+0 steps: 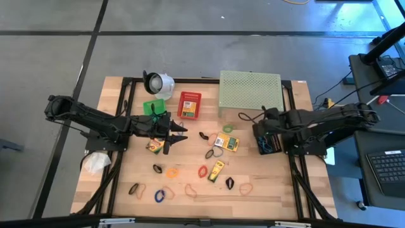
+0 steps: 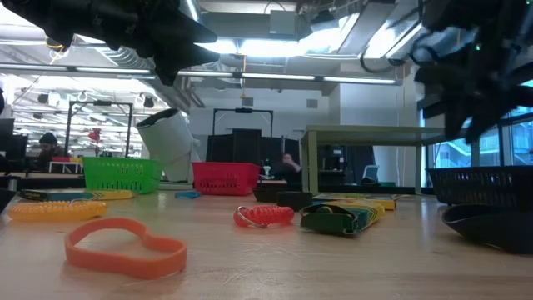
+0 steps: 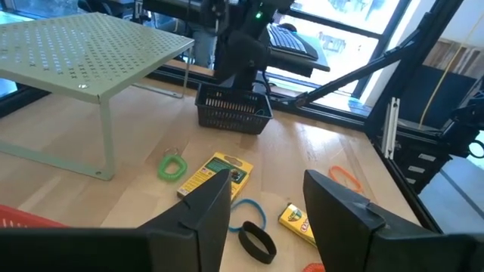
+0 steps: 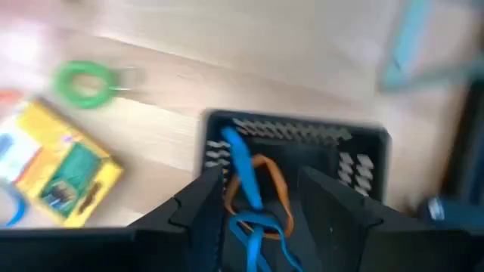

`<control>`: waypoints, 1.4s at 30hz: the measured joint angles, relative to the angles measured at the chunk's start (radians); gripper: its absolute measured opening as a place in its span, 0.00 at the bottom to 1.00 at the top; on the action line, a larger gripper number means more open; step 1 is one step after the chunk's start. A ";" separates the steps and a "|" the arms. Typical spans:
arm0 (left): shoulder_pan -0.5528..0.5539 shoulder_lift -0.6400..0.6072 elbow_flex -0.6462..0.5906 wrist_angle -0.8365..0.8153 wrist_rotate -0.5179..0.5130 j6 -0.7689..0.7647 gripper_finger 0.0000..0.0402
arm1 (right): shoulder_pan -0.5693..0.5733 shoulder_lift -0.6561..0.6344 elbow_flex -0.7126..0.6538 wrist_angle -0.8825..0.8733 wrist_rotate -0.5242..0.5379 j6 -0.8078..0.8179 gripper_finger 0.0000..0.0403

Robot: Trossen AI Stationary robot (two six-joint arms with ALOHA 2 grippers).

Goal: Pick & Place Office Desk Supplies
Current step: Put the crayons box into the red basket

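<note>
Yellow-and-green crayon boxes [image 1: 228, 142], [image 1: 216, 170], [image 1: 154, 147] lie flat on the wooden table among thin rubber bands: orange [image 1: 172, 171], red [image 1: 202, 171], blue [image 1: 159, 195], black [image 1: 230, 183], green [image 1: 228, 128]. My left gripper [image 1: 180, 133] hovers open above the table left of centre, pointing toward the right edge, with nothing between its fingers [image 3: 204, 219]. My right gripper [image 1: 264, 140] stands open over the black basket [image 4: 295, 151], pointing steeply down. A blue and an orange band [image 4: 249, 181] lie in that basket below its fingers.
A pale green perforated shelf [image 1: 250, 92] stands at the back right. A red basket [image 1: 188, 104], a green basket [image 1: 152, 106] and a white round object [image 1: 158, 82] sit at the back left. A crumpled white thing [image 1: 95, 162] lies on the table at its left edge.
</note>
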 joint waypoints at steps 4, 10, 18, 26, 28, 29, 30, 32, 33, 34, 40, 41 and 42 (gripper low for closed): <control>0.000 0.000 0.000 0.000 0.000 0.000 0.40 | 0.011 0.000 0.054 0.095 0.016 -0.292 0.43; 0.000 0.000 0.000 0.000 -0.007 0.003 0.40 | 0.053 0.059 0.115 0.224 0.001 -0.735 0.43; 0.000 0.000 0.000 -0.006 -0.008 0.014 0.40 | 0.148 0.266 0.121 0.238 -0.019 -1.016 0.43; 0.000 0.000 0.000 -0.008 -0.008 0.014 0.40 | 0.225 0.417 0.121 0.388 0.020 -1.152 0.43; 0.000 0.000 0.000 -0.008 -0.008 0.014 0.40 | 0.238 0.437 0.121 0.430 0.026 -1.186 0.43; 0.000 0.000 0.000 -0.008 -0.008 0.014 0.40 | 0.243 0.446 0.121 0.442 0.032 -1.194 0.43; 0.000 0.000 0.000 -0.008 -0.008 0.014 0.40 | 0.247 0.457 0.121 0.452 0.035 -1.207 0.43; 0.000 0.000 0.000 -0.009 -0.008 0.013 0.40 | 0.259 0.476 0.121 0.457 0.036 -1.238 0.43; 0.000 0.000 0.000 -0.008 -0.008 0.014 0.40 | 0.266 0.484 0.121 0.457 0.036 -1.254 0.43; 0.000 0.000 0.000 -0.009 -0.008 0.014 0.40 | 0.274 0.491 0.121 0.461 0.036 -1.272 0.43; 0.000 0.000 0.000 -0.009 -0.008 0.014 0.40 | 0.308 0.505 0.121 0.467 0.074 -1.361 0.43; 0.000 0.000 0.000 -0.009 -0.008 0.014 0.40 | 0.310 0.505 0.121 0.470 0.089 -1.372 0.43; 0.000 0.000 0.000 -0.009 -0.008 0.014 0.40 | 0.312 0.505 0.121 0.474 0.100 -1.382 0.43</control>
